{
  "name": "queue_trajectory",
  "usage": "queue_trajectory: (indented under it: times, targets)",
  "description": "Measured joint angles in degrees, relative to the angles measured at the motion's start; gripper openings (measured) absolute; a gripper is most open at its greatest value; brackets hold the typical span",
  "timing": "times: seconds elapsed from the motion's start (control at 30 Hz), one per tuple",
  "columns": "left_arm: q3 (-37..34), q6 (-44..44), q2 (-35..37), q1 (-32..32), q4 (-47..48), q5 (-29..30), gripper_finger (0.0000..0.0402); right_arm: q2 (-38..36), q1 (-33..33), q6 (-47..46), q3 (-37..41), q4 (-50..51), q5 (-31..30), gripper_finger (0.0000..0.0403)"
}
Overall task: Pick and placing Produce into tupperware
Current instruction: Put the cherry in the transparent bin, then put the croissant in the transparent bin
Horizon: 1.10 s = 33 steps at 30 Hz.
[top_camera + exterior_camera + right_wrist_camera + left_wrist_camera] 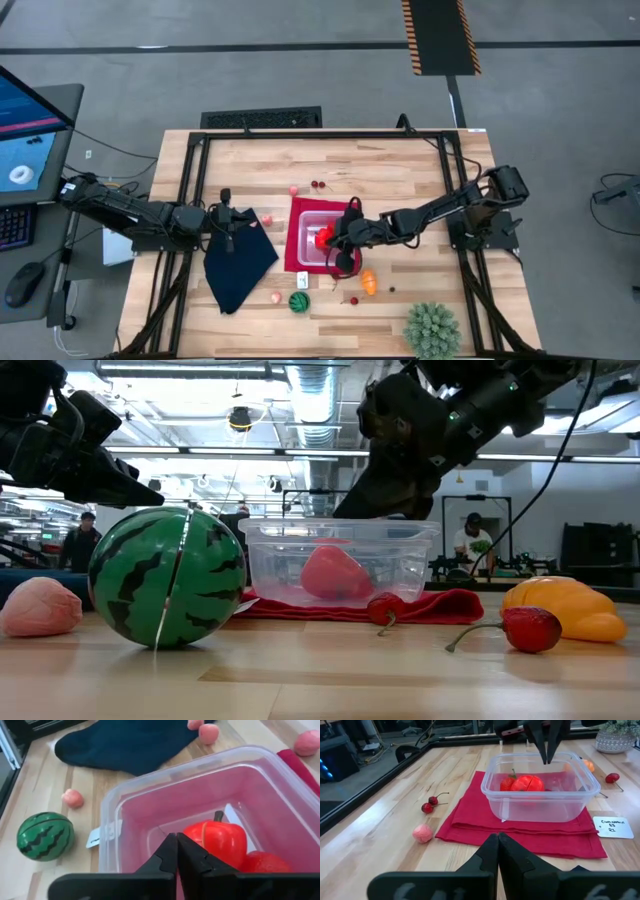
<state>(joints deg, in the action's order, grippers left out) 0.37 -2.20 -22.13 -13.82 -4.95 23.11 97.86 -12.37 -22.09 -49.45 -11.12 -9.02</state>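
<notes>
The clear tupperware (318, 240) stands on a red mat (470, 820). Inside it lie a red apple-like piece (216, 840) and a second red piece (507, 783). My right gripper (176, 851) hangs shut above the container's inside, its fingertips (547, 755) over the middle, holding nothing. Other produce lies on the wood: a striped watermelon ball (299, 302), an orange piece (369, 283), cherries (431, 804) and pink pieces (422, 833). My left gripper (498, 851) waits shut above a navy cloth (238, 262), left of the mat.
A spiky green plant ball (433, 330) sits at the near right corner. A white label card (613, 827) lies beside the mat. A red cherry (530, 628) and a second one lie near the mat's front. Black frame rails border the table.
</notes>
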Motion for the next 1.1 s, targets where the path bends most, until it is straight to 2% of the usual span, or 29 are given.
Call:
queue_trajectory:
  times: [0.2, 0.33, 0.5, 0.7, 0.9, 1.1]
  targets:
    - [-0.01, -0.37, 0.00, 0.00, -0.01, 0.00, 0.0000, 0.00, -0.37, 0.00, 0.01, 0.15, 0.00, 0.0012]
    - [0.00, -0.12, 0.00, 0.00, 0.00, 0.00, 0.0000, -0.14, -1.10, 0.03, 0.00, -0.95, -0.01, 0.0031]
    - [-0.01, -0.22, 0.00, 0.00, 0.00, 0.00, 0.0000, -2.89, -2.08, 0.03, -0.07, 1.64, 0.22, 0.0046]
    - [-0.01, -0.32, 0.01, 0.00, -0.01, 0.00, 0.0000, -9.11, -4.00, -1.23, -0.06, 7.57, 1.67, 0.0031]
    - [-0.01, -0.55, 0.00, 0.00, -0.01, 0.00, 0.0000, -15.17, -8.39, -8.82, -0.07, 19.70, 3.20, 0.0016]
    - [-0.01, -0.14, 0.00, 0.00, 0.00, 0.00, 0.0000, -17.81, -13.58, -22.29, -0.05, 31.18, 3.19, 0.0038]
